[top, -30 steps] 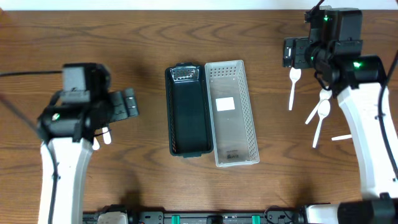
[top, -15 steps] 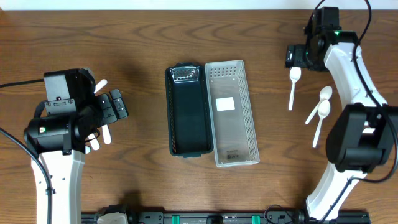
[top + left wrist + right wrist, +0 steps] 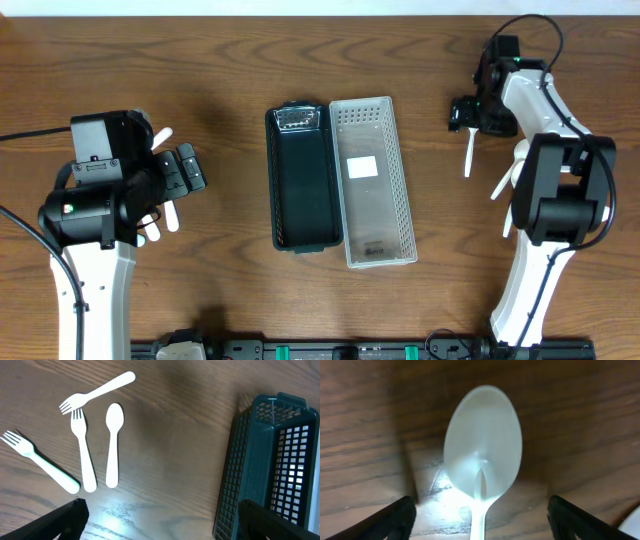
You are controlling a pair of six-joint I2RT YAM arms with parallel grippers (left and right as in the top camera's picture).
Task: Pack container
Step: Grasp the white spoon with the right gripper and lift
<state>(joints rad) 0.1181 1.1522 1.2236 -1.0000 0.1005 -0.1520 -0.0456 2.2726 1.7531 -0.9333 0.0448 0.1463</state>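
A dark green basket (image 3: 300, 185) and a white basket (image 3: 372, 185) lie side by side at the table's middle. My right gripper (image 3: 463, 112) is open and low over a white plastic spoon (image 3: 468, 155). In the right wrist view its fingers (image 3: 480, 522) straddle the spoon's neck just below the bowl (image 3: 482, 442). My left gripper (image 3: 190, 168) is open and empty, left of the green basket (image 3: 270, 460). In the left wrist view its fingers (image 3: 165, 522) hover over bare wood. Three white forks (image 3: 82, 450) and a spoon (image 3: 113, 445) lie there.
More white spoons (image 3: 497, 188) lie to the right, partly under my right arm. The white basket holds a white paper label (image 3: 361, 167). The left cutlery shows in the overhead view only as tips (image 3: 172, 218) beside my left arm.
My right arm has swung round and come down, so its open fingers are now around the spoon. My left arm shifted left a second ago and has stayed still since.
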